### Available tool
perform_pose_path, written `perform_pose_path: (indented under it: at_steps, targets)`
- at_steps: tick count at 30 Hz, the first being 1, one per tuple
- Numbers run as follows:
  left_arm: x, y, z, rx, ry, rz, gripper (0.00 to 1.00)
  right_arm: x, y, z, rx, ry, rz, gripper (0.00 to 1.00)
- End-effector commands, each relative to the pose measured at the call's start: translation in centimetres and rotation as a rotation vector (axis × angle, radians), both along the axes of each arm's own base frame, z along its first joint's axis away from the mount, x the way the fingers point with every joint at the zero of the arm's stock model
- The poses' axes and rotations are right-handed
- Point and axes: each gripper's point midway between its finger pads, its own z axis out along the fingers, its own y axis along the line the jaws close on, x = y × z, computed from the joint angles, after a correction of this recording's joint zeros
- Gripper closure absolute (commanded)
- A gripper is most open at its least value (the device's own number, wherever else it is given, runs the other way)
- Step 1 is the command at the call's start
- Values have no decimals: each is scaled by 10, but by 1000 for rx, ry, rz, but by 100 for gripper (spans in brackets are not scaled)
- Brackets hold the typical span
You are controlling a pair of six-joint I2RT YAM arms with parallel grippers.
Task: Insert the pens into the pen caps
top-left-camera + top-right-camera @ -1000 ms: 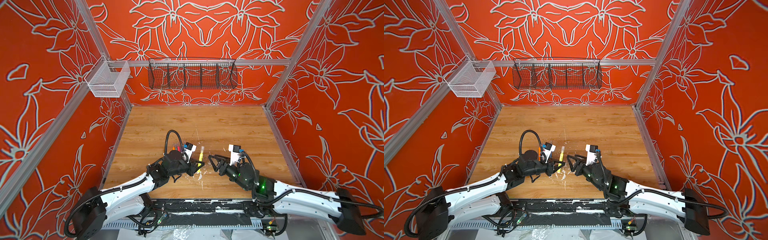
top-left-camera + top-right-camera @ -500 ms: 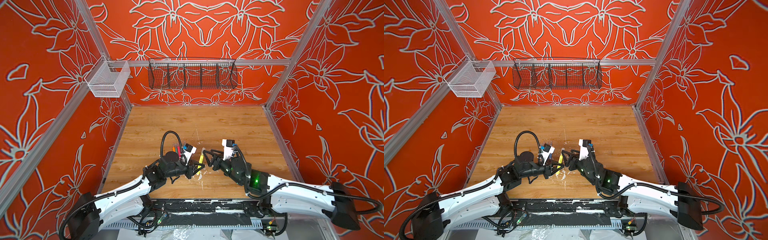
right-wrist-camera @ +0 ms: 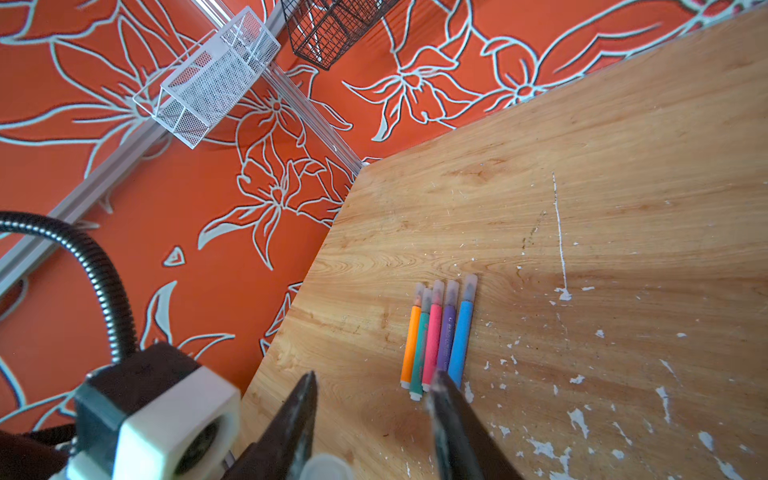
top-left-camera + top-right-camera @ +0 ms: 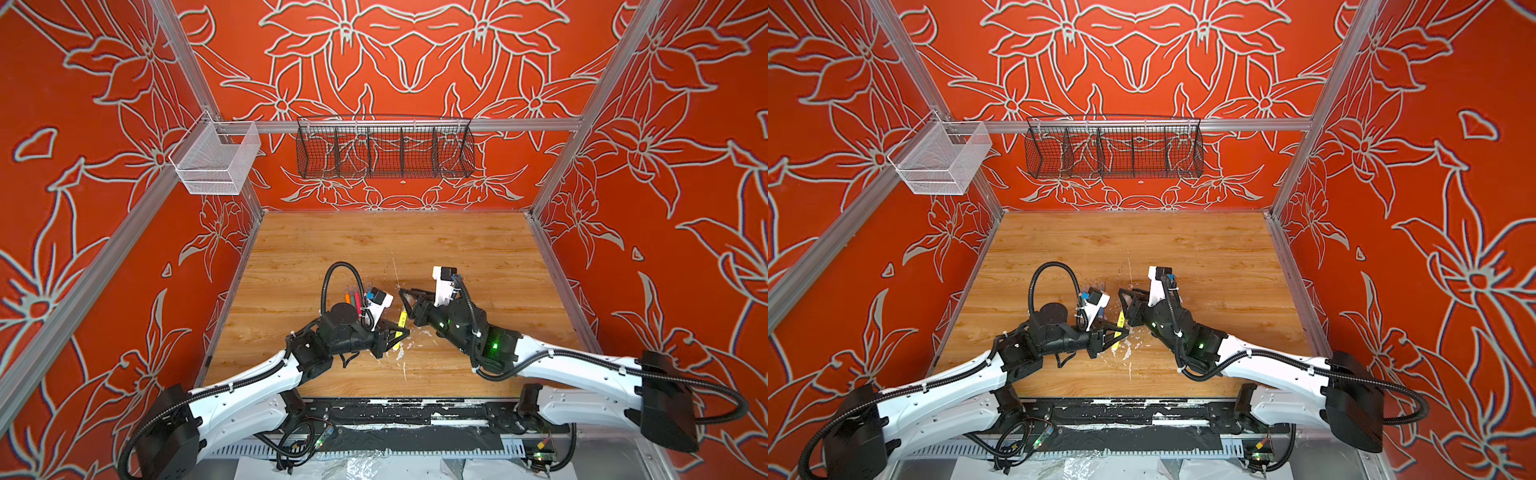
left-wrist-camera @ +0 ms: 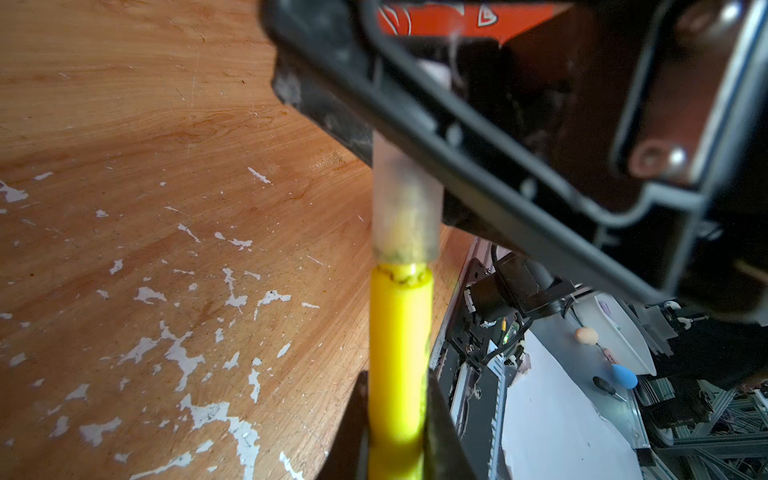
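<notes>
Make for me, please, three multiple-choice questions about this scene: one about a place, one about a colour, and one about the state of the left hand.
1. The five capped pens lie:
A. in a row on the table
B. in a basket on the wall
C. in a loose heap

2. The pen held by the left hand is:
A. blue
B. purple
C. yellow

3. The left hand is:
A. open and empty
B. shut on the pen
C. out of every view

Answers:
1 A: the right wrist view shows them side by side on the wood.
2 C: its barrel is yellow in the left wrist view and in both top views.
3 B: the left wrist view shows the hand closed on the barrel from both sides.
</notes>
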Motion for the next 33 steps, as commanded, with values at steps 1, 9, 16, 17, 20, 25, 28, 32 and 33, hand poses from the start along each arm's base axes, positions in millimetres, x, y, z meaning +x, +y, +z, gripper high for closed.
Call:
perform_pose_path:
  at_steps: [1, 9, 16, 17, 20, 25, 28, 32, 33]
  targets:
    - [-1, -1, 1, -2, -23, -15, 100, -1, 10, 18, 56, -5, 38, 63]
    - [11, 3, 1, 26, -17, 57, 100, -6, 16, 5, 39, 23, 81, 100]
    - [28, -3, 9, 44, 24, 100, 100, -19, 15, -18, 25, 53, 125, 100]
    - [30, -5, 12, 37, 27, 102, 100, -20, 14, -21, 22, 53, 127, 100]
    - [39, -7, 20, 17, 39, 112, 100, -24, 10, -28, 13, 55, 128, 100]
    - [50, -10, 38, -49, 55, 104, 100, -33, 11, -37, -1, 45, 167, 100]
    - [53, -13, 49, -65, 35, 99, 100, -41, 17, -42, -35, 43, 203, 100]
    - [58, -14, 63, -76, -1, 108, 100, -50, 23, -52, -84, 38, 226, 100]
    - [59, -13, 67, -78, -9, 114, 100, -52, 23, -56, -94, 38, 227, 100]
